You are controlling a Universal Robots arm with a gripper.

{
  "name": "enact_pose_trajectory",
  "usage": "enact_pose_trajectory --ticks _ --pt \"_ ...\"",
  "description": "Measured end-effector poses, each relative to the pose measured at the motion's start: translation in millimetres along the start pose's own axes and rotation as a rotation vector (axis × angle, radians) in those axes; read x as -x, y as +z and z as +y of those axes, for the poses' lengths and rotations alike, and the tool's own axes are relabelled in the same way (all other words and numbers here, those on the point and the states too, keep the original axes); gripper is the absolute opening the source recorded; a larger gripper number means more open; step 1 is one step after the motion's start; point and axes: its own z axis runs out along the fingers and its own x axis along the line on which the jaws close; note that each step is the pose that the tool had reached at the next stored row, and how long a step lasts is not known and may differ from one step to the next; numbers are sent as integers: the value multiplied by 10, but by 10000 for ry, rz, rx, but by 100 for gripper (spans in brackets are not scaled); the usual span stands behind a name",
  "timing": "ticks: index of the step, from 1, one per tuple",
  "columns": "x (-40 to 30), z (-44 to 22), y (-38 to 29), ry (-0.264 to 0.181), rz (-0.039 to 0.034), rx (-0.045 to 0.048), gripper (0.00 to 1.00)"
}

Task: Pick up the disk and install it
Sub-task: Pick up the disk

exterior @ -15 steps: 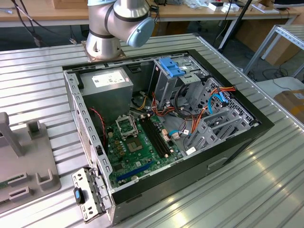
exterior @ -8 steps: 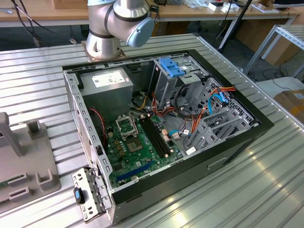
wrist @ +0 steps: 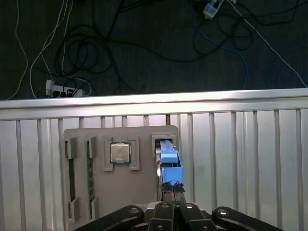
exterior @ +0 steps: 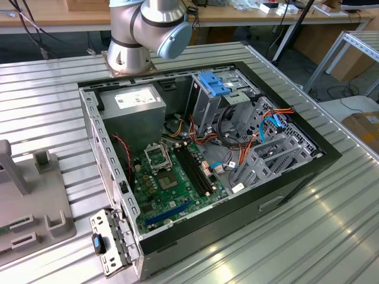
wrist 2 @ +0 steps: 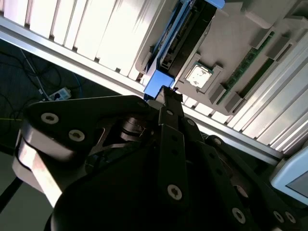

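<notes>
The disk (wrist: 169,161) stands on edge in a slot of a grey fixture tray (wrist: 142,192), its blue carrier rail facing up. In the second wrist view the disk (wrist 2: 185,33) is seen edge-on, with a blue end just beyond the fingertip. My gripper (wrist: 172,188) hangs over the near end of the blue rail with its two black fingers pressed together, shut. I cannot tell whether the tips touch the rail. The gripper (wrist 2: 167,94) also shows in the second wrist view.
The tray also holds a processor chip (wrist: 120,153) and two memory sticks (wrist: 89,178). In the exterior view the tray (exterior: 29,207) lies left of the open computer case (exterior: 207,160), which has a drive cage (exterior: 214,83) and power supply (exterior: 133,103). Past the table edge, cables lie on the floor (wrist: 120,48).
</notes>
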Motion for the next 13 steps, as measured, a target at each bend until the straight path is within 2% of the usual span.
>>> enact_pose_trajectory --ticks 11,12,13 --pt "0 0 4 0 -1 -2 11" --pt "0 0 4 0 -1 -2 11" --pt "0 0 4 0 -1 -2 17"
